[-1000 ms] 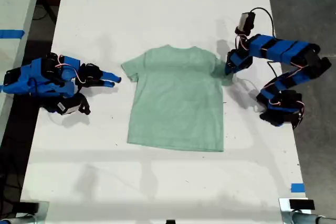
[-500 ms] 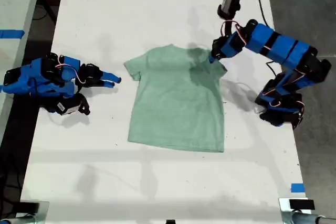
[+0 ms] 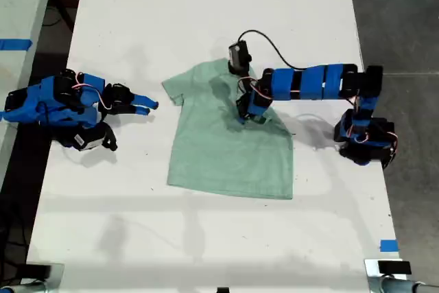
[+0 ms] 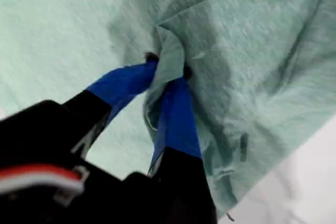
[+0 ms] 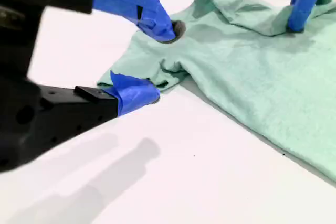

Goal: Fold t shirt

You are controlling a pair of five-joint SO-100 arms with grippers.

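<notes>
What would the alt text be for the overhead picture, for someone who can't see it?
A blue robot arm reaches in from the exterior view's right, my first gripper shut on a sleeve pulled over the pale green t shirt on a white table. My second gripper rests open beside the other sleeve.

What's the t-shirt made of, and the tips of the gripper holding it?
The t shirt looks like soft, matte heathered knit: it bunches and creases where pinched. The fingertips of my first gripper appear wrapped in blue tape, smooth and slightly glossy; the material underneath is hidden.
</notes>
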